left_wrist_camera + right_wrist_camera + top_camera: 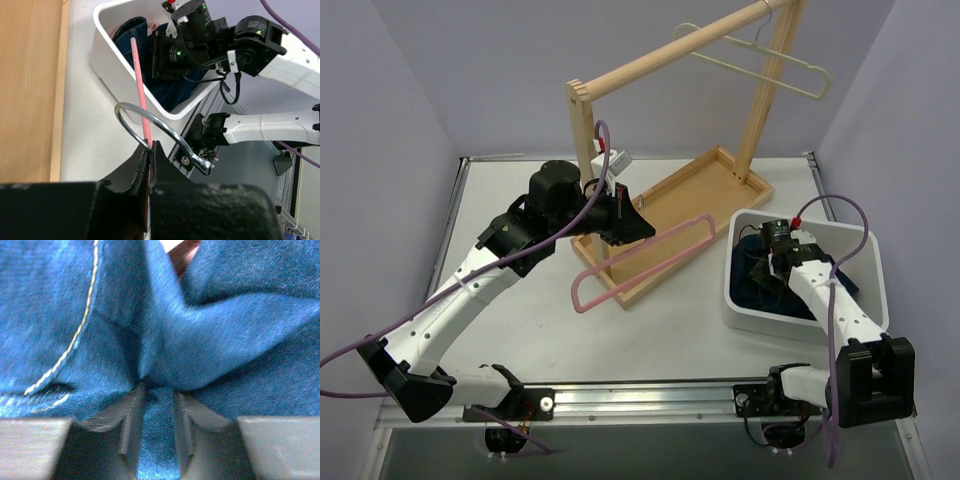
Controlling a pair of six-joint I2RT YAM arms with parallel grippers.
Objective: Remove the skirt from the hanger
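Note:
The cream hanger [760, 62] hangs bare by its metal hook on the wooden rack's top bar. The dusty-pink skirt is not clearly in view; only a small pinkish patch [181, 251] shows between folds of denim. My left gripper [638, 222] is shut on a pink hanger [650, 250] near its silver hook [165, 132] and holds it above the table; its jaws [150, 145] pinch the pink rod [139, 80]. My right gripper [767, 272] is down in the white bin [862, 235], opening at a fold of the dark blue denim garment [225, 325].
The wooden rack [660, 62] stands on its tray base [695, 195] at the table's middle back. The white bin [115, 65] with denim [129, 32] sits at the right front. Purple cables run along both arms.

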